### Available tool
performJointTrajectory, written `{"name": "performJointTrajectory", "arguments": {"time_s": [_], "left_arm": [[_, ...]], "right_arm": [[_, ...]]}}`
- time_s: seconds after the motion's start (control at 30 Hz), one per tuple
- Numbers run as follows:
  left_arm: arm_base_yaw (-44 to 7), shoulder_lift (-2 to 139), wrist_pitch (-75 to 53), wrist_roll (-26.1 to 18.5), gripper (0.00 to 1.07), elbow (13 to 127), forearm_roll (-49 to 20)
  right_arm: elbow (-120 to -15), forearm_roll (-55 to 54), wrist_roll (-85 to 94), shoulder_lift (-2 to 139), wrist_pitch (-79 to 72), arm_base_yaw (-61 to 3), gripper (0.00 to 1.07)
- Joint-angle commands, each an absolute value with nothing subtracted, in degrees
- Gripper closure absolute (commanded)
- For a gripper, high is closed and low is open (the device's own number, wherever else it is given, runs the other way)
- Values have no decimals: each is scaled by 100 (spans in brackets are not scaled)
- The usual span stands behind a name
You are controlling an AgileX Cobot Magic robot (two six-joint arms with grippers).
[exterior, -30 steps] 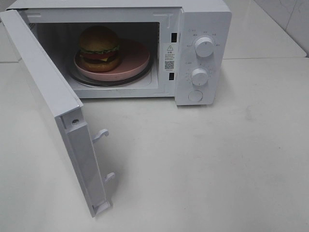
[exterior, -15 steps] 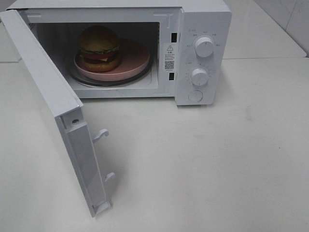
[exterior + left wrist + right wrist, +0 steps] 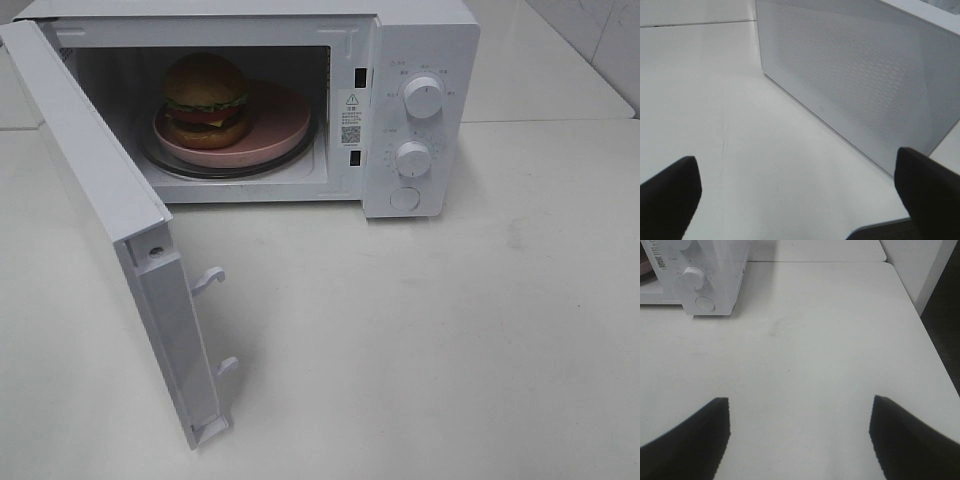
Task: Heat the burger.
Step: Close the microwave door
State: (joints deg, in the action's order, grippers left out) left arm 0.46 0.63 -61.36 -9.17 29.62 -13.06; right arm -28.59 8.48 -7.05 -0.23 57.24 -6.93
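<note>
Left gripper point(image 3: 797, 177) and right gripper point(image 3: 800, 432) gape empty, burger point(image 3: 205, 98) sits at eleven o'clock, and a glancing shove could leave the door point(image 3: 100, 190) unlatched.

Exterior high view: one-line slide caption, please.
Tan-bun burger with green lettuce on a round pink plate sits inside the white microwave, its door swung wide open on the white table.

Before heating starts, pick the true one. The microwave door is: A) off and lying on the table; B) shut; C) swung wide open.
C: the door stands swung open, leaving the burger on the pink plate visible inside the microwave.
</note>
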Motion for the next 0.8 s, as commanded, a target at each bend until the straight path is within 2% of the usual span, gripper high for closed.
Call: {"name": "performJointTrajectory", "arguments": {"time_s": [0.03,0.8], "left_arm": [[69,52,-6142,-888,9,2956,-1324],[69,52,-6142,-888,9,2956,-1324]], "right_arm": [[-2848,842,-699,-178,5724,-665,32],[-2848,842,-699,-178,5724,-665,32]]}}
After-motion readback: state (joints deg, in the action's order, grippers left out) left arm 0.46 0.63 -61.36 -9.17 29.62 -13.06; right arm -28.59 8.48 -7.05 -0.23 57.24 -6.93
